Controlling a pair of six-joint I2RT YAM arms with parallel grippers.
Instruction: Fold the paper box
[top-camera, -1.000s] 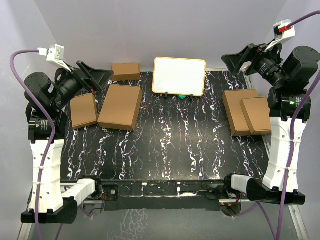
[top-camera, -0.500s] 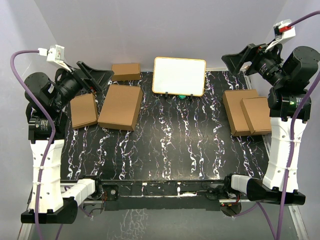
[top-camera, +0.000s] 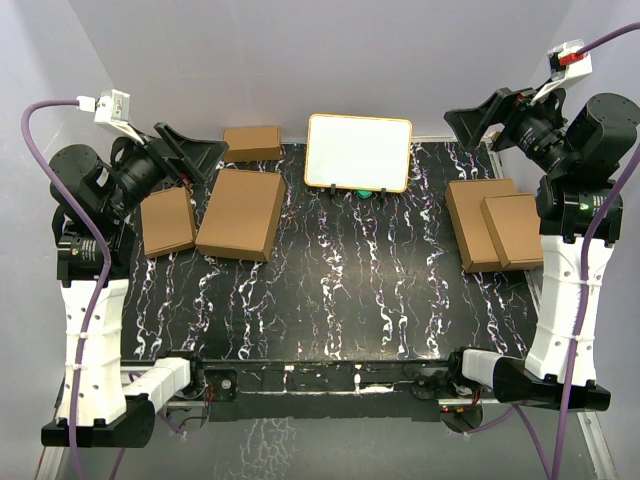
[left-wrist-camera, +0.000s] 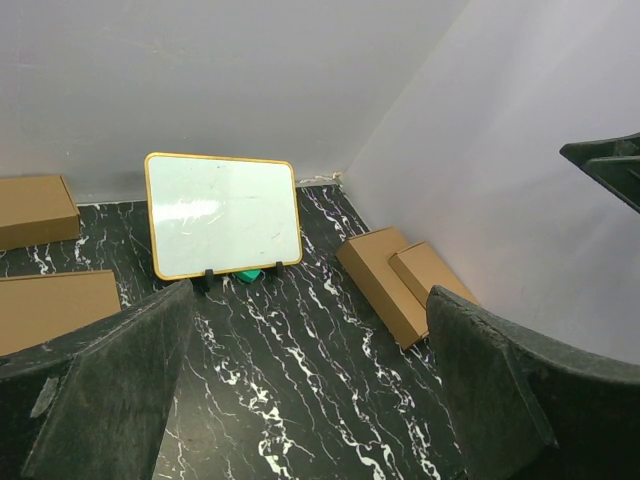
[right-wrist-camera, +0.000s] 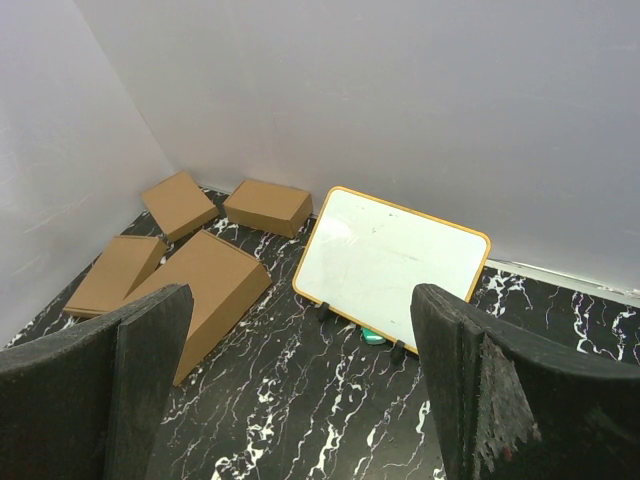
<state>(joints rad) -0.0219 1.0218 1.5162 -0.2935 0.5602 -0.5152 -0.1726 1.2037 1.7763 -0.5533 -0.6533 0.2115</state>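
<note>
The paper box (top-camera: 240, 213) is the largest brown cardboard piece. It lies folded as a flat rectangular box on the left half of the black marbled table (top-camera: 340, 290); the right wrist view shows the paper box (right-wrist-camera: 205, 285) with one end raised a little. My left gripper (top-camera: 205, 160) hangs in the air above the table's back left, just left of the box. It is open, and nothing sits between its fingers (left-wrist-camera: 110, 390). My right gripper (top-camera: 468, 128) is raised over the back right corner, also open and empty.
A white board with a tan frame (top-camera: 358, 152) stands at the back middle, a small green thing (top-camera: 366, 192) at its foot. Smaller brown boxes lie at the left (top-camera: 167, 221) and back left (top-camera: 252, 142). Two stacked boxes (top-camera: 478, 225) lie at the right.
</note>
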